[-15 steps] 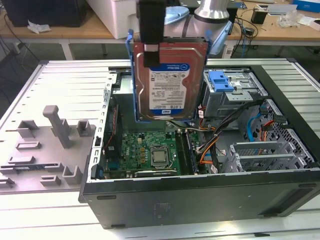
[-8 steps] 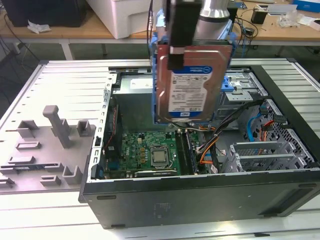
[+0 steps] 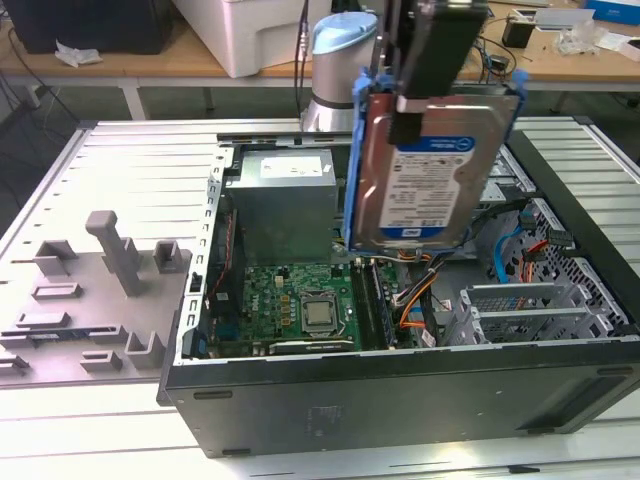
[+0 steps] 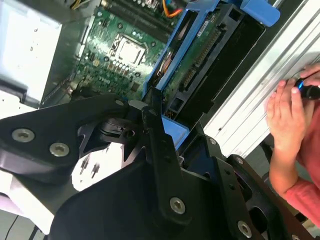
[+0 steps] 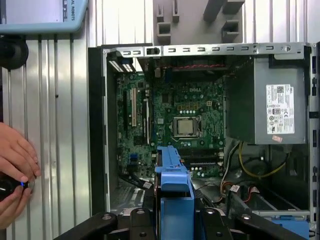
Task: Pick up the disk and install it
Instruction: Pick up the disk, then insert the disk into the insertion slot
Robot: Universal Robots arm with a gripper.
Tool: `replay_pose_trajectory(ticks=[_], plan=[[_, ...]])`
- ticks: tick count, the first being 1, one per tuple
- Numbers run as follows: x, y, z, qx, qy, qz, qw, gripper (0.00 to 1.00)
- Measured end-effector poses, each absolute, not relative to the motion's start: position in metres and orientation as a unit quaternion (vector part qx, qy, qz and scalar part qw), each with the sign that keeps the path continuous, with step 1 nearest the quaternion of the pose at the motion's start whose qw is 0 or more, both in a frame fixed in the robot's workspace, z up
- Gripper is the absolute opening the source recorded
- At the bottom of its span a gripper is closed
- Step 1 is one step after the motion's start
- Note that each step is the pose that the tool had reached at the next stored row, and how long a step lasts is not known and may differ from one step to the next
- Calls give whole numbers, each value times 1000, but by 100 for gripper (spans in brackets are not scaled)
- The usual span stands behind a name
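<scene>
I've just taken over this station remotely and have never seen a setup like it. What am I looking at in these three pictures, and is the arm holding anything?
The exterior view is a camera off the arm, seeing the whole scene. The robot arm's gripper is shut on the disk, a silver drive in a blue frame, holding it upright above an open computer case. The case lies on its side on a slatted metal table, its motherboard and a grey power supply box exposed. A grey fixture plate lies at the exterior view's left. Both wrist views come from cameras riding on the arm, looking past the black gripper and the disk's blue frame into the case. A person's hand beside the case holds a small dark object.
</scene>
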State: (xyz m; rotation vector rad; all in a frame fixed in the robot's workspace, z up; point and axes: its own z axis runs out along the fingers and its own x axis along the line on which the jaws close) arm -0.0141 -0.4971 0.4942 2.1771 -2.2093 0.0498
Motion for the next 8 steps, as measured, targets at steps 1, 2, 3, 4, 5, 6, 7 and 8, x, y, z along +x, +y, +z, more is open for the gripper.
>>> replay_pose_trajectory(ticks=[1,2,3,4,5,6,7,8], plan=[[-10,-498,494,702,-712,16,20,36],[-5,-498,494,702,-712,16,20,36],[-3,-499,494,702,-712,16,20,36],[-2,-499,494,702,-712,16,20,36],[-2,-499,494,702,-712,16,20,36],[-2,-499,494,702,-712,16,20,36],[-2,-499,494,702,-712,16,20,36],[-2,-499,494,702,-712,16,20,36]])
